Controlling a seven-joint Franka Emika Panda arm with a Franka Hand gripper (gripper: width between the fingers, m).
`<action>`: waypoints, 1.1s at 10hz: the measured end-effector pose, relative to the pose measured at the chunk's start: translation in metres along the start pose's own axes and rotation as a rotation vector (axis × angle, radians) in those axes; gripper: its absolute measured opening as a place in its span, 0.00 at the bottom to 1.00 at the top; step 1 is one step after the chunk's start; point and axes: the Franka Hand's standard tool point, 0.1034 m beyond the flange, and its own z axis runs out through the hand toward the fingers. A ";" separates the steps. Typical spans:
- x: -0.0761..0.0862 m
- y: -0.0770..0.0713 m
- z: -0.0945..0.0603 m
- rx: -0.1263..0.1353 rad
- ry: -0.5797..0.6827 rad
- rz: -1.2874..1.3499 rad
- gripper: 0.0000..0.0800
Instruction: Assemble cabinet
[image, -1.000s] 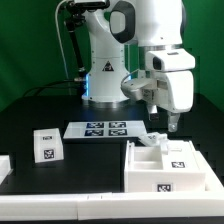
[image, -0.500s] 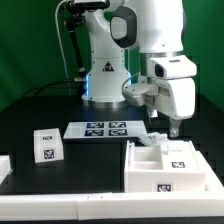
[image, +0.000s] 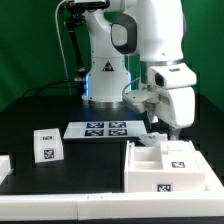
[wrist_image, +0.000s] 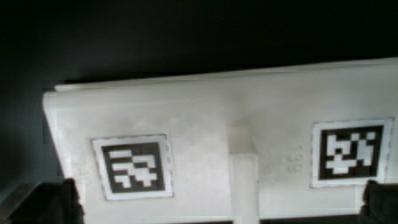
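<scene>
On the exterior view's left, a small white tagged block (image: 45, 146) sits on the black bench (image: 35, 110), with another white piece (image: 4, 165) cut off at the very edge. Just right of the block, a little farther back, lies the marker board (image: 100, 129). The cabinet (image: 168, 166) stands near right, open compartments up, a tag on its near face. My hand (image: 172, 131) hangs low behind its far edge. In the wrist view, a white tagged panel of the cabinet (wrist_image: 231, 110) fills the frame; my fingers (wrist_image: 43, 200) are apart, gripping nothing.
</scene>
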 end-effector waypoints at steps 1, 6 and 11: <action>0.000 0.000 0.002 0.004 0.002 0.002 0.84; -0.002 -0.003 0.005 0.010 0.004 0.008 0.25; -0.010 -0.003 0.003 0.012 -0.001 0.071 0.08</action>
